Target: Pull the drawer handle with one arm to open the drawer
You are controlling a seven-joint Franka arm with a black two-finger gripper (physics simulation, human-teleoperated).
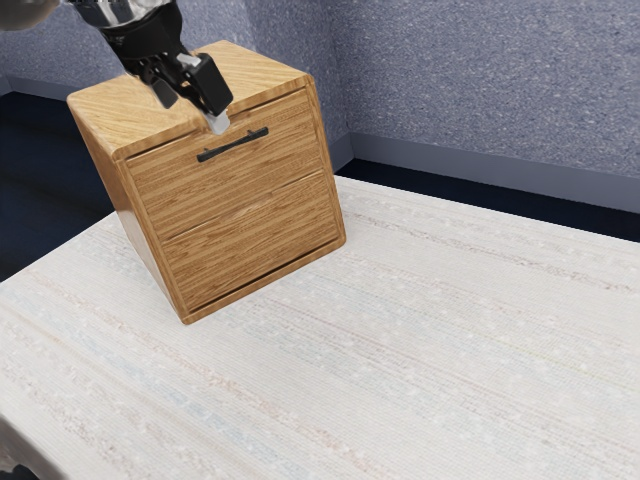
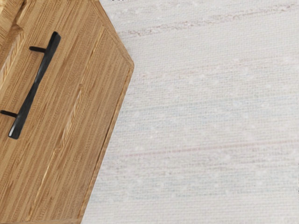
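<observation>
The black gripper (image 1: 193, 112) hangs over the top front edge of the wooden cabinet (image 1: 130, 110). Its two fingers stand apart with nothing between them, one light-tipped finger (image 1: 218, 122) reaching just past the edge. The black bar handle (image 1: 232, 145) lies just below that fingertip, close but not gripped, on the upper drawer front (image 1: 240, 180), which sits flush with the cabinet. The bar's long axis runs across the drawer's width, rising slightly toward the exterior view's right. In the wrist view the handle (image 2: 32, 84) sits on two short posts, clear of the wood. The fingers likely need to drop and straddle the bar across its thin section before pulling out over the pale table (image 1: 450, 330).
</observation>
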